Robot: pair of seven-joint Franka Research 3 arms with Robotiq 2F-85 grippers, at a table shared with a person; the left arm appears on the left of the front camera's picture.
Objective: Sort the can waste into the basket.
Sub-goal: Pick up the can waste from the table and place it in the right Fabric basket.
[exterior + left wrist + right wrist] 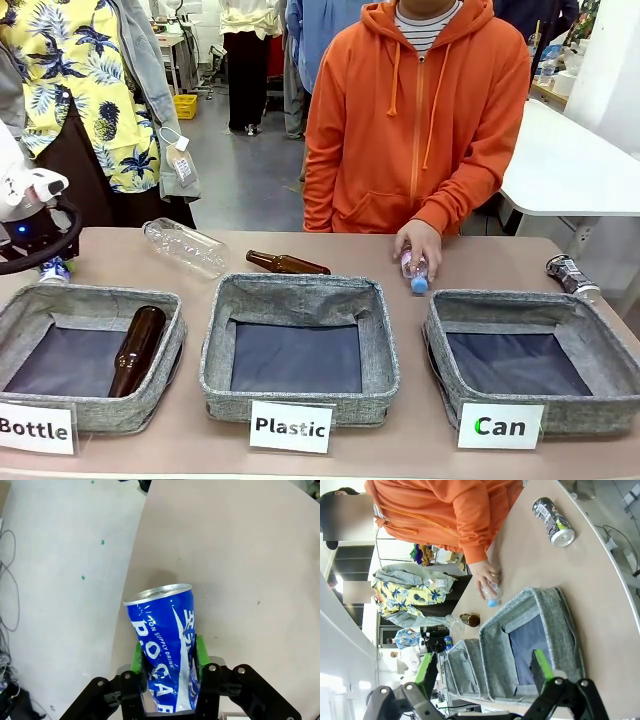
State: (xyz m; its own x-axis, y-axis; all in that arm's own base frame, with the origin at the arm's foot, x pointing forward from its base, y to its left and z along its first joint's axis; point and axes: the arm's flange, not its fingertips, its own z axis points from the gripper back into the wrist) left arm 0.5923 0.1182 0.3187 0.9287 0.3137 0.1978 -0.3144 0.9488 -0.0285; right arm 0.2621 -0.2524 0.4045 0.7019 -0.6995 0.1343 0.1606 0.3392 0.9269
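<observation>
In the left wrist view, my left gripper is shut on the blue can with white lettering; its green pads press the can's dented sides. The can lies on its side near the table's left edge. From the front, a bit of that can shows under the left arm at the far left. The black can lies on its side at the table's far right, behind the grey "Can" basket. My right gripper hangs open clear of that basket, with the black can beyond it.
The "Plastic" basket stands in the middle. The "Bottle" basket on the left holds a brown bottle. Behind them lie a clear plastic bottle and another brown bottle. A person's hand rests on a small plastic bottle.
</observation>
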